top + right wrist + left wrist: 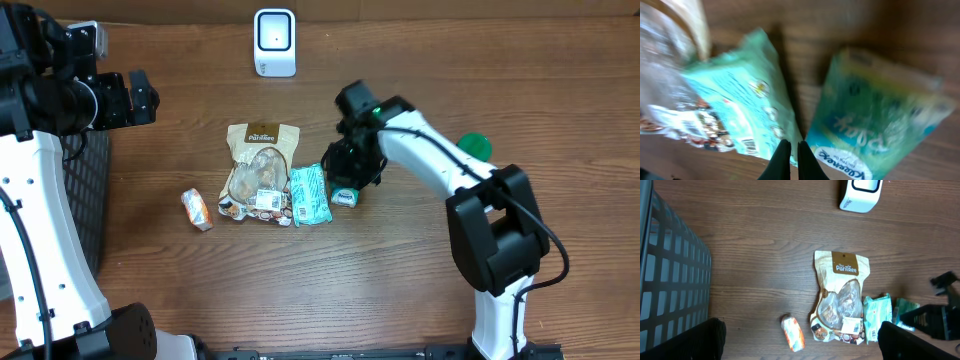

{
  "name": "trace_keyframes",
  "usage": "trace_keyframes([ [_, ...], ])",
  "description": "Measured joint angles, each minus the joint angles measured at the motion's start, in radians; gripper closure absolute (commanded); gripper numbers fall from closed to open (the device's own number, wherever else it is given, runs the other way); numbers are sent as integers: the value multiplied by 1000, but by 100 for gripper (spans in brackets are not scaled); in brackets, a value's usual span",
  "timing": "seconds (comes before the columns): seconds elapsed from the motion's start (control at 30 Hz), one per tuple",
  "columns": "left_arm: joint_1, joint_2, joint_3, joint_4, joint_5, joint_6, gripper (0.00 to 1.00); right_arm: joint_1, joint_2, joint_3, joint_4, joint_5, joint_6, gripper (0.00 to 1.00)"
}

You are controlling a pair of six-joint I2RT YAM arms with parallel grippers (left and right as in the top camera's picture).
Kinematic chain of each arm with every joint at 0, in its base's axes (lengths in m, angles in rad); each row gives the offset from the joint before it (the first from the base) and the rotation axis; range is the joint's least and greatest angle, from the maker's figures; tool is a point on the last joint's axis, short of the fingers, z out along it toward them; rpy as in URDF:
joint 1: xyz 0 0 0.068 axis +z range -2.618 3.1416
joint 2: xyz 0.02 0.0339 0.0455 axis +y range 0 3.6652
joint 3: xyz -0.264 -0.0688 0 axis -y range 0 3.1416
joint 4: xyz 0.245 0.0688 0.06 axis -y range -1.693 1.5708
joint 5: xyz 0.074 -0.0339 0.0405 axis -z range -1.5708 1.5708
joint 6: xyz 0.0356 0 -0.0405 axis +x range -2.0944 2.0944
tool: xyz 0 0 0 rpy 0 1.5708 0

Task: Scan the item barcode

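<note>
Right gripper (790, 159): fingertips pressed together, nothing visible between them. They sit low in the narrow gap between two teal packs, on the right arm's side of the snack bag (258, 165).

- Kleenex pack (875, 110): the outer of the two, farthest from the snack bag. Judged to be the item for scanning, as the gripper is over it. It lies on the table, apparently not held.
- Teal tissue pack (740, 105): lies against the snack bag's edge, with its barcode label facing up.

Risks from here:
- The jaws have met on air or on a sliver of wrapper. A lift would come up empty, or the pack would slip out on the way.
- The two teal packs lie close together. A fresh grab could nip the wrong one or drag both.
- A low sweep could shove the tissue pack onto the snack bag and cover its label.
- The Kleenex pack's barcode does not show in this view. It could reach the scanner wrong face up.

Orange packet (196, 209): on the other side of the snack bag, apart and out of the way.

Left gripper (145, 97): fingers spread wide, empty, up and well off to the left of the snack bag, near the basket (670, 280).

Scanner (274, 42): past the snack bag at the far edge. The carry is long for a thin pinch.
</note>
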Motion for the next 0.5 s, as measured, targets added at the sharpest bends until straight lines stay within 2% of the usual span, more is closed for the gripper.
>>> trace_keyframes([
  [0.23, 0, 0, 0, 0, 0, 0, 1, 11, 0, -29, -29, 53, 45, 96],
  [0.5, 0, 0, 0, 0, 0, 0, 0, -28, 0, -29, -36, 114, -130, 95],
])
